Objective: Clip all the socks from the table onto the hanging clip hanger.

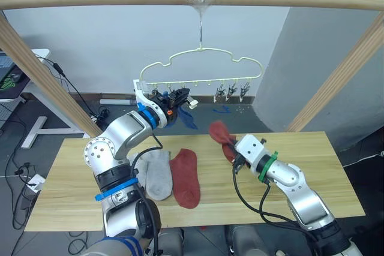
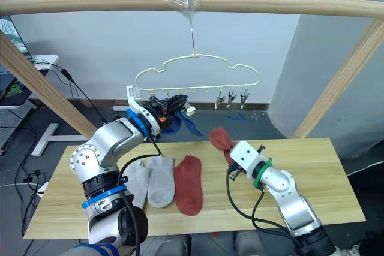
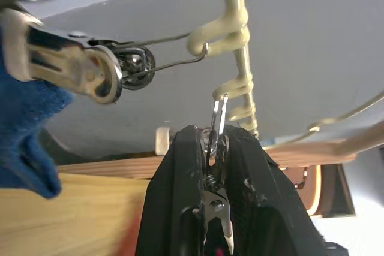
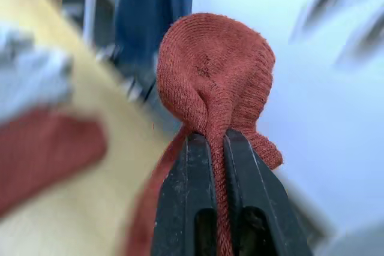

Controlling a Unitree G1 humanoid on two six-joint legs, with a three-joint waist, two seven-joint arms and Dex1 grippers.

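bunching above the right claw (image 4: 215,142) clenched on it, a knit rust red sock (image 4: 216,76), crumpled

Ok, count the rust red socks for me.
2. One rust red sock lies flat on the table beside the grey socks; the other is held up in the right tool.
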